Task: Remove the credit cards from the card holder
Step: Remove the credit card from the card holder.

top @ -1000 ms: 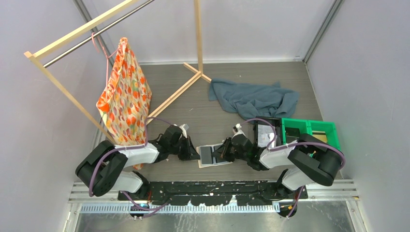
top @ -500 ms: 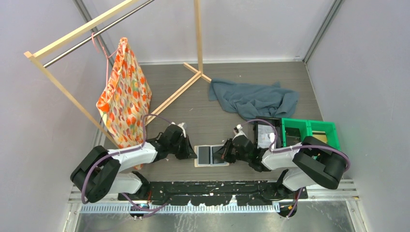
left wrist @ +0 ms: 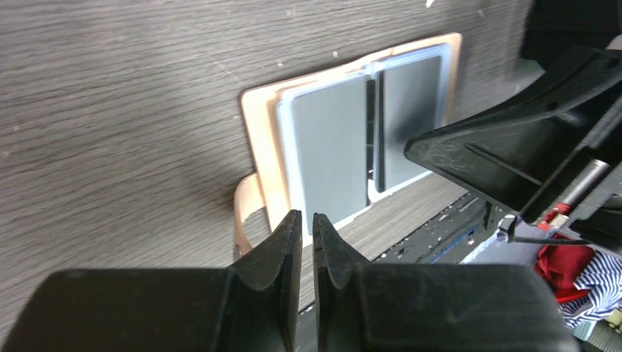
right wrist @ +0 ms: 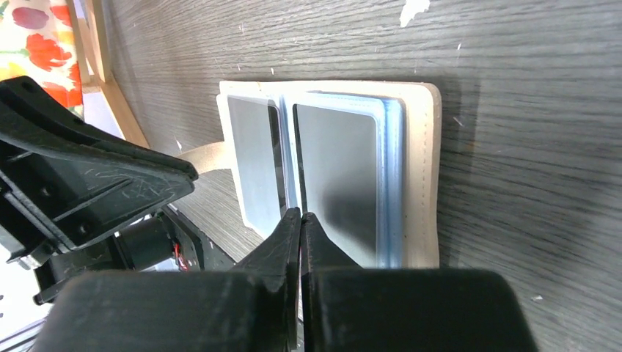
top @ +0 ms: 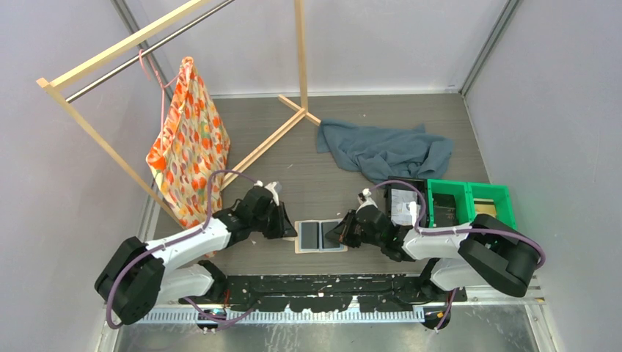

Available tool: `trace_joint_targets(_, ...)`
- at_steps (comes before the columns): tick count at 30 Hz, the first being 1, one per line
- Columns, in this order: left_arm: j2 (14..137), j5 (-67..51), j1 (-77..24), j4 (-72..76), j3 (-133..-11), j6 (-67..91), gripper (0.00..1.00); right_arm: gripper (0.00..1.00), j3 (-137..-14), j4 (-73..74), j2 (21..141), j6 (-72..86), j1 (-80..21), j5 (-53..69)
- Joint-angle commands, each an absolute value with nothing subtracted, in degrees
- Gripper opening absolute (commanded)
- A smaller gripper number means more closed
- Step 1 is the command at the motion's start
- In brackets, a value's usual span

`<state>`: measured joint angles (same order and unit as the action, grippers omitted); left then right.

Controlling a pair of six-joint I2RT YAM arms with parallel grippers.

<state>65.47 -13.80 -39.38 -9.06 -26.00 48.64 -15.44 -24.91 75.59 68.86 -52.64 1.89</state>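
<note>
The tan card holder (top: 300,248) lies open and flat on the table between my two grippers. Two dark grey credit cards (left wrist: 330,150) (right wrist: 339,172) sit in its pale blue-grey pockets, one on each half. Its side tab (left wrist: 246,213) points toward my left gripper. My left gripper (left wrist: 306,220) is shut and empty, with its tips at the holder's tab-side edge (top: 290,232). My right gripper (right wrist: 301,217) is shut, with its tips over the holder's centre fold, between the two cards (top: 336,233).
A green bin (top: 469,202) and a black tray (top: 403,204) stand behind the right arm. A grey cloth (top: 385,150) lies behind. A wooden rack (top: 271,139) with a patterned bag (top: 191,147) stands at the back left.
The holder has slid a little left and straightened. Both elbows have moved outward, while both grippers stay shut at the holder.
</note>
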Motion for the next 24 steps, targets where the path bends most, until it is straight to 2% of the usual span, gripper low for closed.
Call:
trace_joint_targets(1,63.68,-16.63,-40.09,-5.37,-27.77,49.04,0.13,0.07,-18.25,-23.75,73.7,67.32,-52.44,1.03)
trace_joint_targets(4,65.55,-16.76,-40.25,-2.77,-27.6,49.52,0.13,0.15,-19.28,-23.47,74.17,66.97,-52.41,1.18)
trace_joint_targets(10,71.77,-17.76,-40.32,6.15,-26.78,51.63,0.12,0.2,-20.74,-24.66,77.15,66.92,-52.12,2.01)
trace_joint_targets(18,73.43,-13.25,-40.1,2.83,-26.9,49.75,0.1,0.31,-20.12,-26.18,78.88,67.64,-50.56,4.04)
trace_joint_targets(24,75.24,-12.62,-39.86,3.98,-26.86,49.96,0.09,0.33,-20.74,-24.79,78.97,66.62,-50.15,5.07)
